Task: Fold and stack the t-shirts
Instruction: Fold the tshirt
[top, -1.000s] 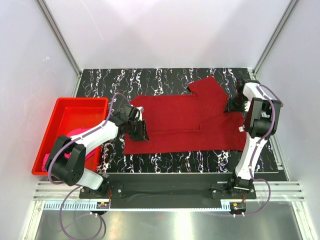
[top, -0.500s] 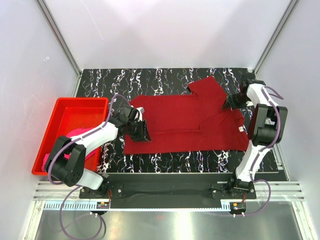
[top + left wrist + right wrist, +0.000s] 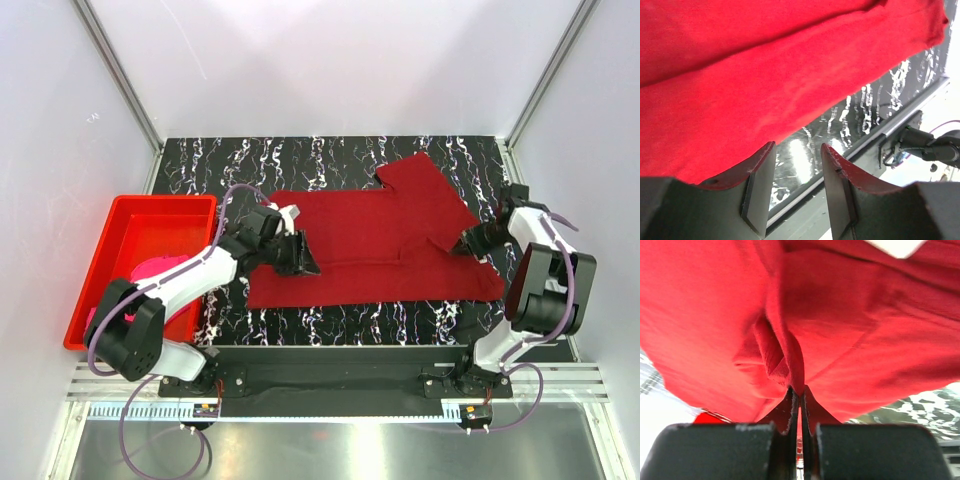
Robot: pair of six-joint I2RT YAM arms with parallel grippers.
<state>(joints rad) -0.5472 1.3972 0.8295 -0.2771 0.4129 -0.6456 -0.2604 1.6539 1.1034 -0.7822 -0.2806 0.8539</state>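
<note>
Right tool [image 3: 799, 391] is clenched on a bunched fold of the crimson t-shirt [image 3: 370, 245]. Cloth puckers straight out of the pinch, so it's grasping fabric only, at the shirt's end nearest that arm. Left tool [image 3: 798, 147] is released: fingers apart, nothing between them, bare tabletop [image 3: 300, 160] showing through the gap. The shirt's long near edge runs just beyond its fingertips. It sits over the opposite end of the shirt from the right tool; can't tell if it's touching the cloth. The shirt lies spread flat on the tabletop between the two tools, with one sleeve sticking out beyond the right tool on its far side. Pink t-shirt [image 3: 150, 270] is behind the left tool, down in the red bin [image 3: 165, 200], well apart from the crimson one and partly hidden by the arm. Handling, my read: light, limp knit with no stiffness, so it drapes and drags rather than lifts as a sheet. A one-point pinch will bunch it, as at the right tool now. Not fragile or slippery, but layers can separate. Best holds are on edges: hem corner for the left tool, shoulder or collar seam for the right. Pinch both layers, lift together, keep it taut.
</note>
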